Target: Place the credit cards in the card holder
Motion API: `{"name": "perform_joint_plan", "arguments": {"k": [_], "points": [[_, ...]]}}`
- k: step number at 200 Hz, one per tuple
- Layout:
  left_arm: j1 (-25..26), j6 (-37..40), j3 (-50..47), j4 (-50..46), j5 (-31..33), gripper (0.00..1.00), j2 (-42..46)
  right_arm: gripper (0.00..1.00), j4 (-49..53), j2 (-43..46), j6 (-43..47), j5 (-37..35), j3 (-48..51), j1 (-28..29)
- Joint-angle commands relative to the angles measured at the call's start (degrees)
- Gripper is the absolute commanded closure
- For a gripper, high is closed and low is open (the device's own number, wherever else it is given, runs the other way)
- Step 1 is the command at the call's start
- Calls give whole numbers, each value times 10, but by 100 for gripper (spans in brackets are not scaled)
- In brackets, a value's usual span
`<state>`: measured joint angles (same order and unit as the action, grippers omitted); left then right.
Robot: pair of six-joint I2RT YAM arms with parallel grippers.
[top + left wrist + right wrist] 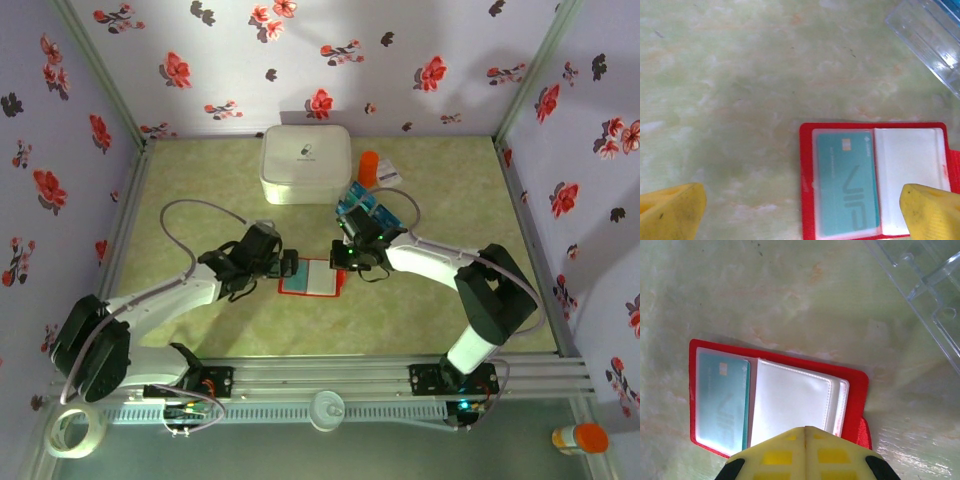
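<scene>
Lying open and flat at the middle of the top view, the card holder (310, 278) shows a red cover and pale sleeves, its long axis running left to right across the frame; one teal credit card (847, 187) sits in its left-hand sleeve, long axis running top to bottom in both wrist views, and the white sleeve beside it looks empty; the left gripper (287, 266) hangs at the holder's left edge, fingers spread wide with nothing between them, the holder filling the lower right of its wrist view; the right gripper (805, 432) stands at the holder's upper right corner in the top view, its two yellow fingers pressed together over the holder's near edge, nothing visible between them; the other credit cards (365, 208) lie in a clear plastic rack (925, 290) just above and right of the holder, just beyond the right gripper, so the right arm looks the nearer for the next pick; their number is too small to count from above; farther up the green table (450, 300) stand one white box (305, 163), one orange cylinder (369, 167) and one white packet (388, 175).
</scene>
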<state>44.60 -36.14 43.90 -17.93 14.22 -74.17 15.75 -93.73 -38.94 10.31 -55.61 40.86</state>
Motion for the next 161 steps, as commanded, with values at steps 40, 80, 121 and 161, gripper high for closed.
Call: {"name": "perform_joint_plan", "arguments": {"k": [40,80,121,161], "points": [[48,-35,15,35,-14,0,-69,94,22,-50,28,13,-44,-6],[62,-40,14,50,-12,0,-98,94,27,-72,34,17,-56,-6],[66,-39,11,59,-11,0,-113,95,28,-85,38,17,-61,-11],[69,-39,5,66,-10,0,-122,95,36,-108,46,22,-76,-14]]}}
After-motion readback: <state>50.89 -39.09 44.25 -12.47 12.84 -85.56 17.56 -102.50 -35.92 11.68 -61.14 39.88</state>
